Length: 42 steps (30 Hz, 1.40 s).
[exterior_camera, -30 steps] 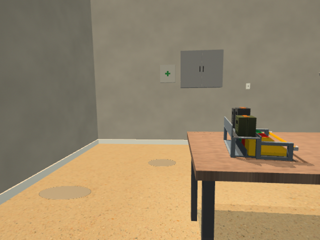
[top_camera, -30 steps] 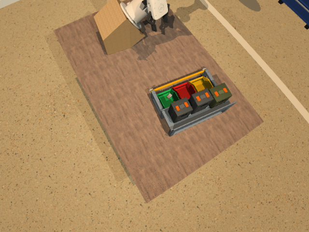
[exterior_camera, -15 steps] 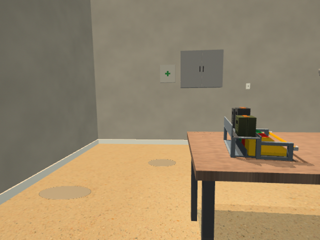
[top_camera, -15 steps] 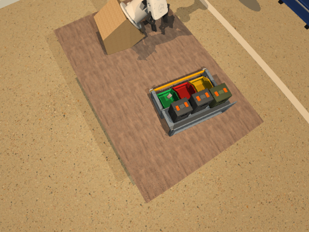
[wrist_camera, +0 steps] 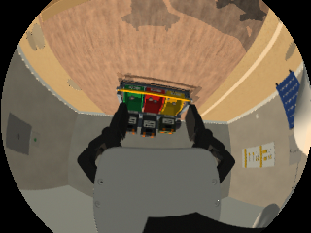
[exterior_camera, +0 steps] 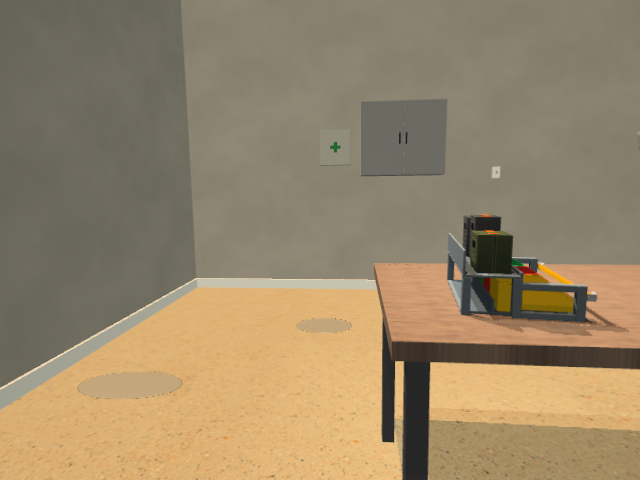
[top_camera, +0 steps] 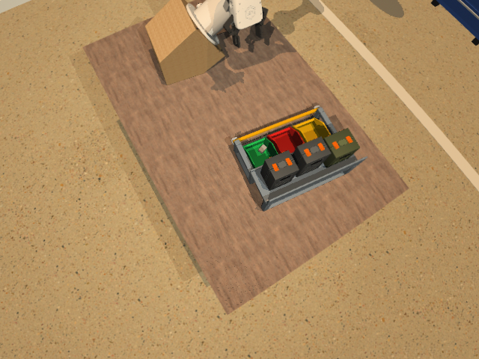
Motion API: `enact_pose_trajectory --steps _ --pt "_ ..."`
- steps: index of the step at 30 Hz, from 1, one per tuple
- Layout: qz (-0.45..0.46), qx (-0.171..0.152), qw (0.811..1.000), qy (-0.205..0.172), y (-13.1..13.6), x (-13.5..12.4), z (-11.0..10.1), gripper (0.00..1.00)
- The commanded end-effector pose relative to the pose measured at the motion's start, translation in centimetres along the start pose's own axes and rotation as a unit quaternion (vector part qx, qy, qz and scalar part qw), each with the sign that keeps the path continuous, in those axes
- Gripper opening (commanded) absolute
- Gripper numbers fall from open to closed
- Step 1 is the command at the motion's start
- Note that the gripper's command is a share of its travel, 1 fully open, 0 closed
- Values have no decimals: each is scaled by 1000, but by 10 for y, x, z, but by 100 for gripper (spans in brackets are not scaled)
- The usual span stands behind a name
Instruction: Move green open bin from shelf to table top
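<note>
The gripper (top_camera: 247, 40) (wrist_camera: 157, 110) is held with its fingers spread wide and nothing between them, above the table (top_camera: 185, 134) (exterior_camera: 413, 310) (wrist_camera: 97, 49) and well apart from the shelf (top_camera: 244, 158) (exterior_camera: 516, 297) (wrist_camera: 155, 85). Behind the shelf's yellow bar (top_camera: 278, 124) (exterior_camera: 556, 275) (wrist_camera: 153, 94), the green bin (top_camera: 251, 154) (exterior_camera: 516, 262) (wrist_camera: 132, 103), with a pale part (top_camera: 263, 148) inside, is seated at one end of the row, beside the red bin (top_camera: 285, 142) (exterior_camera: 526, 270) (wrist_camera: 153, 103), which is followed by the yellow bin (top_camera: 313, 131) (exterior_camera: 547, 297) (wrist_camera: 171, 104). Beyond them, two black cases (top_camera: 312, 155) (exterior_camera: 485, 223) (wrist_camera: 149, 125) and an olive case (top_camera: 342, 146) (exterior_camera: 491, 251) (wrist_camera: 168, 123) are lined up on the shelf.

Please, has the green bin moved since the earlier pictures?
No. In the top view, the green bin keeps its place on the shelf beside the red bin.
</note>
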<state>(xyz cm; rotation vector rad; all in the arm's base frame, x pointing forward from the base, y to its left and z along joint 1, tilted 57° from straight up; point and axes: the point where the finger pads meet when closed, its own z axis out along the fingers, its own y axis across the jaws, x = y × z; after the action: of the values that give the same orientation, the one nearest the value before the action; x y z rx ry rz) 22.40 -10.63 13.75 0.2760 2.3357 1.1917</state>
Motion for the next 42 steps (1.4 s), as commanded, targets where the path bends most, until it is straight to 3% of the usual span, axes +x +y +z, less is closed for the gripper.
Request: enact_pose_trajectory --steps 1,4,16,21,33,38,42 --pt "48 18 999 2 0 -1 0 100" --pt "121 44 992 5 0 -1 0 100" --pt "121 44 992 5 0 -1 0 100" --pt "241 88 967 11 0 -1 0 100" --pt "241 88 967 11 0 -1 0 100" --pt "356 129 925 16 0 -1 0 100" --pt "356 129 925 16 0 -1 0 100"
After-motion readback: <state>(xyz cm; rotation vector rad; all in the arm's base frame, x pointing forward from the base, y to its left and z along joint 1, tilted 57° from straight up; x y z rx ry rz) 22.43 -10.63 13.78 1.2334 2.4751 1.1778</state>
